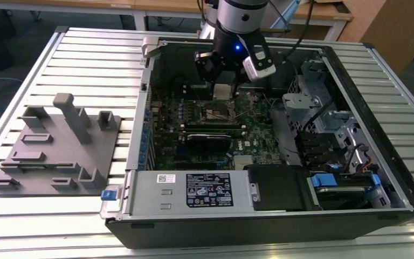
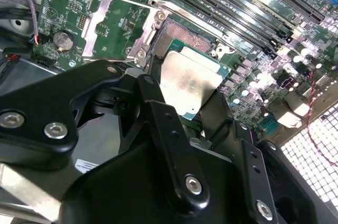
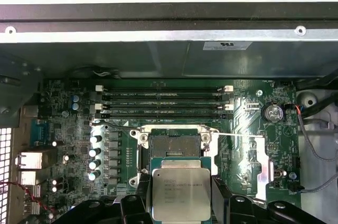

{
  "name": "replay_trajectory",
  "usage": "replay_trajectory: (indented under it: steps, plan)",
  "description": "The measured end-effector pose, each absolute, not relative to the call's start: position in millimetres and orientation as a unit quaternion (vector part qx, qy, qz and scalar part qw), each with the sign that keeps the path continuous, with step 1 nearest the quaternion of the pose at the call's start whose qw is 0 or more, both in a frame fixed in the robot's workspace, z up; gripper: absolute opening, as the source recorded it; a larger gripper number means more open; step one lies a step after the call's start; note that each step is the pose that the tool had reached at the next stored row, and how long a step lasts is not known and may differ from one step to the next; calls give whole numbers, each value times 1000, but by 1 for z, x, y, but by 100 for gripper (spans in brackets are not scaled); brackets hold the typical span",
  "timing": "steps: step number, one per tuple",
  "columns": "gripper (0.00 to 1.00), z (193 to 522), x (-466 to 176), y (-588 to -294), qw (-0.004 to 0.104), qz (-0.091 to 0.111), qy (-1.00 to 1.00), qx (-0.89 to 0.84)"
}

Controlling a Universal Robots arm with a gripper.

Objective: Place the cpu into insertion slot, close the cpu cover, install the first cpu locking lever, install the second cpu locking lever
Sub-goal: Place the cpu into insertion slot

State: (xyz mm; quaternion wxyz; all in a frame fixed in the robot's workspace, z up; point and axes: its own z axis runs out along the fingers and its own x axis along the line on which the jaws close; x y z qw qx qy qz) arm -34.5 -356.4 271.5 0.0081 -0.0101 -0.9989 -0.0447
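Exterior view: the black two-finger gripper hangs inside the open black computer case, close over the small square silver-rimmed insertion slot; its load is hard to make out.
Second wrist view: the jaws are clamped on opposite edges of the small flat silvery-beige cpu. It looks light, stiff, smooth-topped and probably fragile underneath, so the edges are the place to hold it.
First wrist view: the cpu sits near the slot, not seated; its underside is hidden and its lower edge is cut off.
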Motion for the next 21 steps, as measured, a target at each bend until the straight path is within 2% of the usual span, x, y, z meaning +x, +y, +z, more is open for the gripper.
replay_trajectory:
  steps: [21]
  plan:
    - [54,259,-35,-356,8,-42,-999,-10]
